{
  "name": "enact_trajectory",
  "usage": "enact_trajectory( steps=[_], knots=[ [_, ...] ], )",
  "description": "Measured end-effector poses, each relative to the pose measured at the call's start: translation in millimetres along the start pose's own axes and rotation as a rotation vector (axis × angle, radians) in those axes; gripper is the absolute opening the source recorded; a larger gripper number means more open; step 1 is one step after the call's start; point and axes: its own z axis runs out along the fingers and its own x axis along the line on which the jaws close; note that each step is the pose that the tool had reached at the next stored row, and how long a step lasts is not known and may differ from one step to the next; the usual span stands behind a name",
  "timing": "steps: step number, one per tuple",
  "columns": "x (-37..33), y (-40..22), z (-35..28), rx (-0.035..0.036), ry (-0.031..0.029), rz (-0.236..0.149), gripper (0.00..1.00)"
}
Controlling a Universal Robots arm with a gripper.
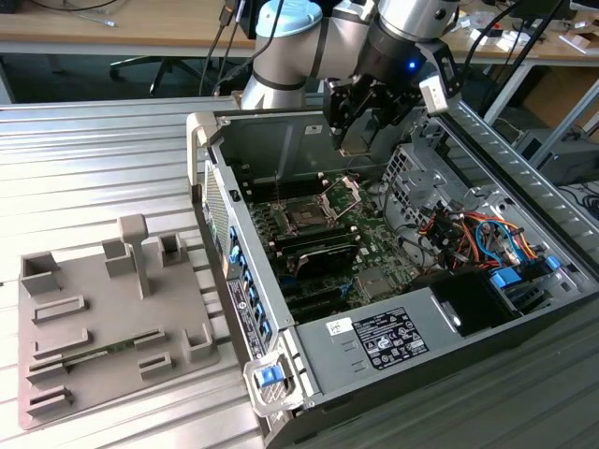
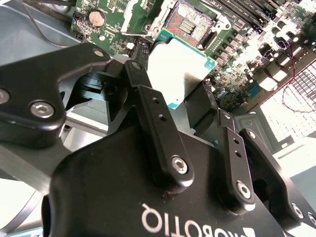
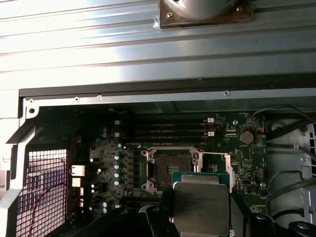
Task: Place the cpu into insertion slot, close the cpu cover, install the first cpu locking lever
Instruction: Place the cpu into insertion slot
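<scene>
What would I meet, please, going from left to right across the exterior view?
Grey parts tray → insertion slot → hand holding the cpu → coloured cables.

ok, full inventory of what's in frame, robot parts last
computer case: 1, grey, open, scene centre
motherboard: 1, green, inside the case
insertion slot: 1, dark, empty, on the motherboard
cpu cover: 1, silvery, open beside the slot
cpu: 1, silvery, held over the motherboard
cables: bundle, orange-blue-red, case's exterior-view right end
fixture tray: 1, grey, exterior view's left
gripper: 1, black, shut on the cpu
arm: 1, silver-blue, above the case
</scene>
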Motion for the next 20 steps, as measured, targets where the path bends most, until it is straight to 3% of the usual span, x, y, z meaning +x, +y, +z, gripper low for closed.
enact_trajectory(
  steps=[20],
  knots=[
    [-0.1,-0.4,4.4,0.0000,0.0000,0.000,0.55]
  ],
)
